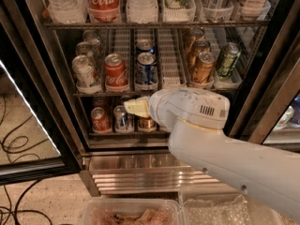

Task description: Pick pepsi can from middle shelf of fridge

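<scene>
Camera view: pepsi can (146, 71) upright at near end of centre lane on middle shelf (171, 65) of fridge (140, 168). Coke can (116, 72) just left. Gripper (135, 108) lower, before bottom row, apart from pepsi can; open or closed, cannot tell. Can likely full, weighty, thin-walled, maybe slick with cold. Best hold: mid-body, across sides.

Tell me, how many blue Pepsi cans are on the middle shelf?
2: a front can and a back can right behind it. More may hide farther back. The gripper is below that shelf.
</scene>
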### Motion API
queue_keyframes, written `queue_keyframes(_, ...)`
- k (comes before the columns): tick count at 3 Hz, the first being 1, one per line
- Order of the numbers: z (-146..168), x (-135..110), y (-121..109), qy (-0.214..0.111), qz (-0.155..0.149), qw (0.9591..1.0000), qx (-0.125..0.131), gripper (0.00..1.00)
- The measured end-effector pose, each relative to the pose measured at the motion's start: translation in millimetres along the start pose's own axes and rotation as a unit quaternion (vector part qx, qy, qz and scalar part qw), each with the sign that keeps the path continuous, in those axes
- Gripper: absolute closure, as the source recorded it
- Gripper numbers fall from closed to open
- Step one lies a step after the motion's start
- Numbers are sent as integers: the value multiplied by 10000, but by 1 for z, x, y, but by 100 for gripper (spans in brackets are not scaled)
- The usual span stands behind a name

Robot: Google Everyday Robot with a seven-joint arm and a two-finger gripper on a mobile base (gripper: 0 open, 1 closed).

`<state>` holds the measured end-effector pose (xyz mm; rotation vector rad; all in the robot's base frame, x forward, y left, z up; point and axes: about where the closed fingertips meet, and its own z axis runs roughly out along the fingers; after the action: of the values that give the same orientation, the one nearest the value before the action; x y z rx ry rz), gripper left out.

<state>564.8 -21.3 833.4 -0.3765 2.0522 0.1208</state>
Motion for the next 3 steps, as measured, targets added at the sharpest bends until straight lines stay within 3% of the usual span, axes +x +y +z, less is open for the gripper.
queue_keyframes(1, 0, 0, 0, 0, 1, 10000, 1, 0)
queue_keyframes(3, 14, -7, -3, -221, 236, 9991, 288, 0)
